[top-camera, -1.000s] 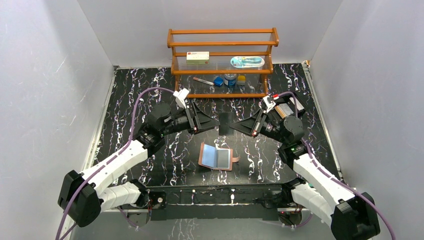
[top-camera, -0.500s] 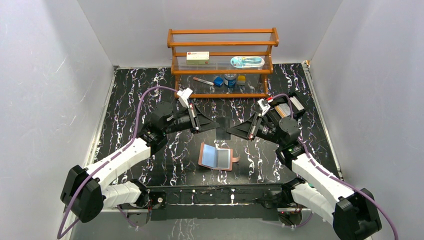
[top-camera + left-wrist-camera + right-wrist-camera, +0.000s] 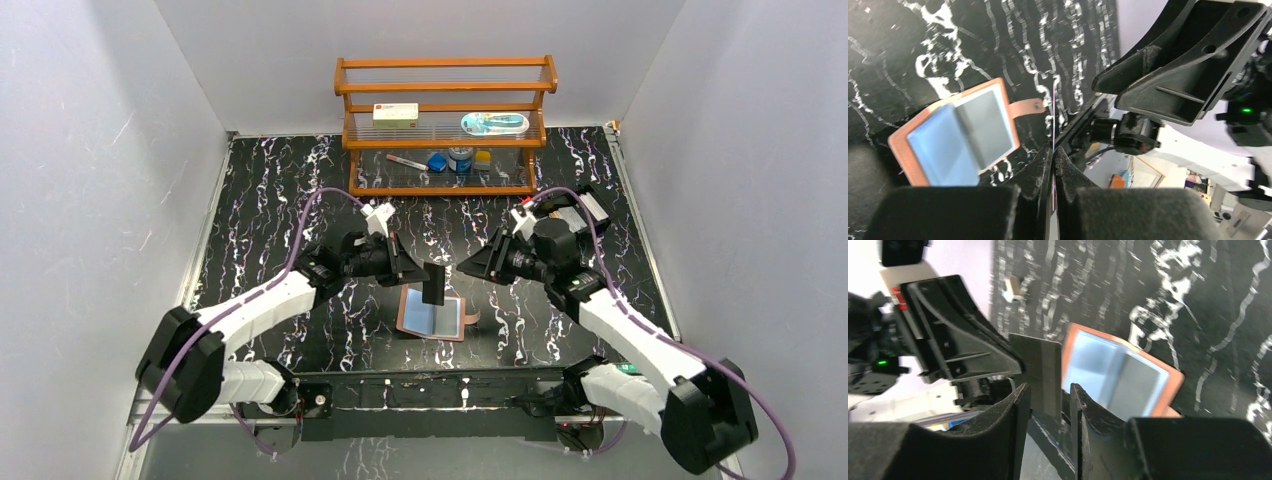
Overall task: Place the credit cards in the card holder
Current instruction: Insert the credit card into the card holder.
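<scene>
Left fingers [image 3: 1040, 172] clench a dark credit card [image 3: 433, 285] above the open card holder [image 3: 447, 322] at centre frame, right fingers [image 3: 1000, 422] released.

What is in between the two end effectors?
A dark credit card, pinched by the left end effector, with the right end effector open beside it. The top view shows it.
</scene>
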